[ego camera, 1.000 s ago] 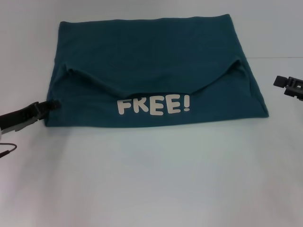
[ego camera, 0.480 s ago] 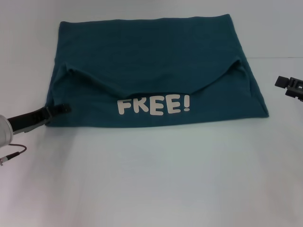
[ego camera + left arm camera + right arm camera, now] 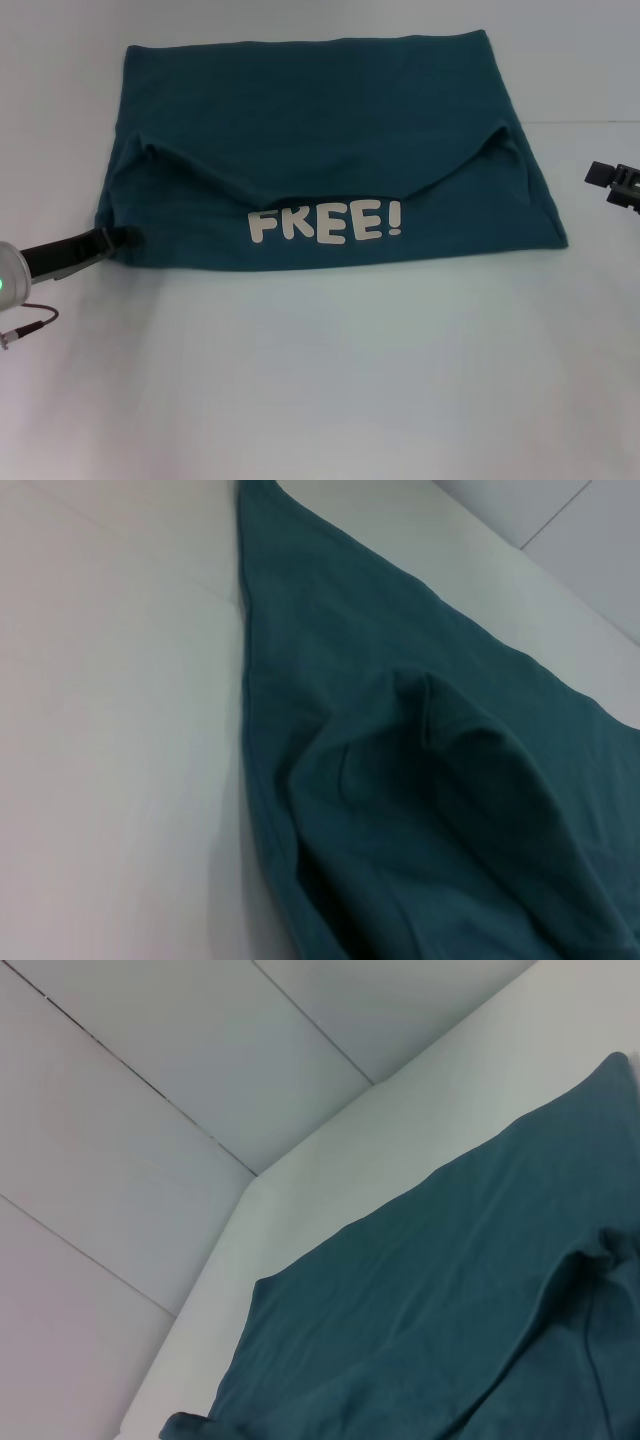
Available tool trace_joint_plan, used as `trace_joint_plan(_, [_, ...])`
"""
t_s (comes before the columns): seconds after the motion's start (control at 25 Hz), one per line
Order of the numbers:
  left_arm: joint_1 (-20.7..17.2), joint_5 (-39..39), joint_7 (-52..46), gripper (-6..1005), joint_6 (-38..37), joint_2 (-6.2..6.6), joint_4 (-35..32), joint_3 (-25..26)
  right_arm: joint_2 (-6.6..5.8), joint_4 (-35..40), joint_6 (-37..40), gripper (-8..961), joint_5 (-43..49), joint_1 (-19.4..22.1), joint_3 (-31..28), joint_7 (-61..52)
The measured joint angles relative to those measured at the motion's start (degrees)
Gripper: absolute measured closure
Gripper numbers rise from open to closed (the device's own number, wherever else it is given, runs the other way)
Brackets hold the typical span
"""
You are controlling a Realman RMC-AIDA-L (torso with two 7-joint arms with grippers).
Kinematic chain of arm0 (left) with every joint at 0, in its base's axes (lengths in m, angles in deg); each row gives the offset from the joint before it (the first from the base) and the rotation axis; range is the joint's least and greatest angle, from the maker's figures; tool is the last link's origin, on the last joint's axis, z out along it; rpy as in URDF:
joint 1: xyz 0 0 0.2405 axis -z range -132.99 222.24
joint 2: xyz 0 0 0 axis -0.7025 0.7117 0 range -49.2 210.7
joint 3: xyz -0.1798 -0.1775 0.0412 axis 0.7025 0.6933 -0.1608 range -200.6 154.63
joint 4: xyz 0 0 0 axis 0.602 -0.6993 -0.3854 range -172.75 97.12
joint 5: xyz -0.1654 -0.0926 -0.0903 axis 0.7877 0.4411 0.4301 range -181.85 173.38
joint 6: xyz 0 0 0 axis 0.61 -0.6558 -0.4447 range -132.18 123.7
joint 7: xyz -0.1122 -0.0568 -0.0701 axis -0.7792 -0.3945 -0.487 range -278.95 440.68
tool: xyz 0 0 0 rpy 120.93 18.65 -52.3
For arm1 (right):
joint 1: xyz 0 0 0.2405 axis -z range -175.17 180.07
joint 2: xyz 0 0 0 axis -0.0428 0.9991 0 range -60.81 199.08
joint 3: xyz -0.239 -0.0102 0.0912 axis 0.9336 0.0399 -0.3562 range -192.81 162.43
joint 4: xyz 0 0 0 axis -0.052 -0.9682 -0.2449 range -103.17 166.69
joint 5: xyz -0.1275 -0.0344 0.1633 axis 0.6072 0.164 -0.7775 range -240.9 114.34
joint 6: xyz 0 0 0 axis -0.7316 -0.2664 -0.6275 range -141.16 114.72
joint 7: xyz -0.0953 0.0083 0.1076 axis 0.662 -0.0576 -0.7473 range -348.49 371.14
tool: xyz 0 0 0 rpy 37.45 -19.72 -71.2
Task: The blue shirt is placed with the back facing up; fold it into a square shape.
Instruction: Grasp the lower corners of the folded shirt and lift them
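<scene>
Whereas half a second earlier the left pincer (image 3: 122, 237) reached slightly further over the blue shirt (image 3: 320, 140), its tip now sits at the shirt's near-left corner, touching the hem – whether it grips the cloth, and how far it is open, cannot be determined. Shirt position is unchanged except for that corner, now pushed inward: spread on the white surface (image 3: 320, 380), upper part folded down, white lettering "FREE!" exposed near the front edge. The right pincer (image 3: 612, 182) has shifted marginally outward – it hovers off the shirt's right side, clear of the fabric, opening state not discernible
</scene>
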Motion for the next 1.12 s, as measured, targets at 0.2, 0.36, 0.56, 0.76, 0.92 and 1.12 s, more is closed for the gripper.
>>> trace_joint_plan(0.2, [-0.01,-0.03,0.14,690,0.03,0.00,-0.04,0.01,-0.09,0.00,-0.13,117,0.13,-0.02,0.00,-0.11])
trace_joint_plan(0.36, [0.02,-0.05,0.26,855,-0.38,0.00,-0.38,0.09,-0.15,0.00,-0.21,118,0.22,-0.04,0.00,-0.21])
trace_joint_plan(0.56, [-0.02,0.28,0.05,957,-2.16,0.00,-1.68,0.24,-0.29,0.00,-0.22,118,0.28,-0.04,0.00,-0.35])
trace_joint_plan(0.76, [0.06,0.57,-0.61,957,-4.25,0.36,-2.82,0.52,-0.36,0.00,-0.20,118,0.31,-0.04,0.00,-0.45])
trace_joint_plan(0.92, [0.08,0.60,-1.11,957,-5.22,0.42,-3.57,0.60,-0.44,0.00,-0.13,118,0.31,-0.04,0.00,-0.46])
trace_joint_plan(1.12, [0.08,0.64,-1.41,957,-5.55,0.43,-3.77,0.65,-0.45,-0.09,-0.13,117,0.35,-0.03,0.00,-0.46])
